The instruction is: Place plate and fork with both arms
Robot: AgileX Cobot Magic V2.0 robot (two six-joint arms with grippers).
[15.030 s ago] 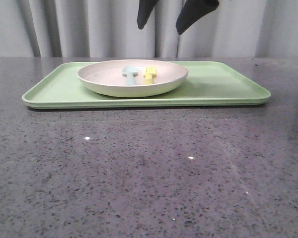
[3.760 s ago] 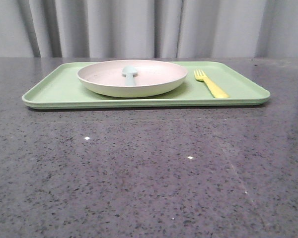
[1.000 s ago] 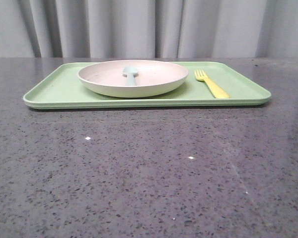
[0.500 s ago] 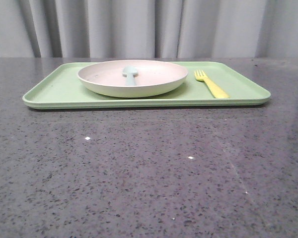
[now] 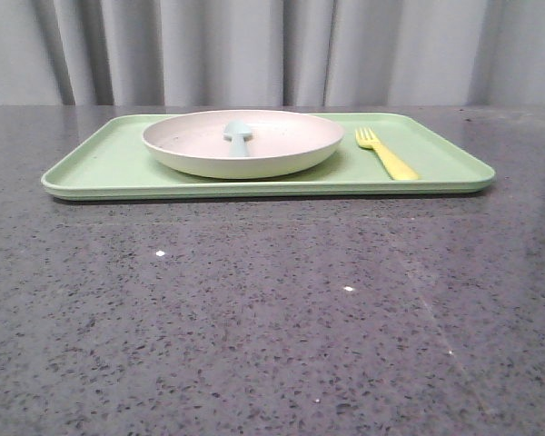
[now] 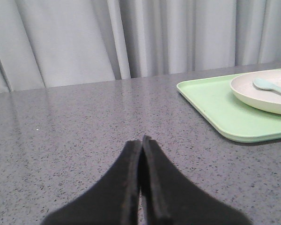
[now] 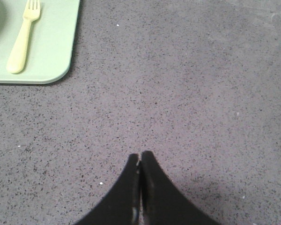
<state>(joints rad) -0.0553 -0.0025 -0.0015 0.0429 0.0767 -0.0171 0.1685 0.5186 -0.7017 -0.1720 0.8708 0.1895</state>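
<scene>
Front view: nothing has shifted over the last seconds; the light green tray (image 5: 109,163) still carries the plate (image 5: 291,150), with the yellow fork (image 5: 388,155) just beside it, so placement looks finished. A pale blue spoon (image 5: 237,133) lies in the plate. Left gripper (image 6: 141,140) and right gripper (image 7: 140,155) hover pressed together, empty, well apart from the tray.

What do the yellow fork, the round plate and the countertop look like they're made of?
The fork looks like matte moulded plastic: uniform bright yellow, thick rounded tines. The plate seems plastic or melamine, with an even cream-pink colour and a dull sheen, though ceramic can't be excluded. The countertop looks like polished speckled stone or a stone-look laminate, grey and softly reflective.
</scene>
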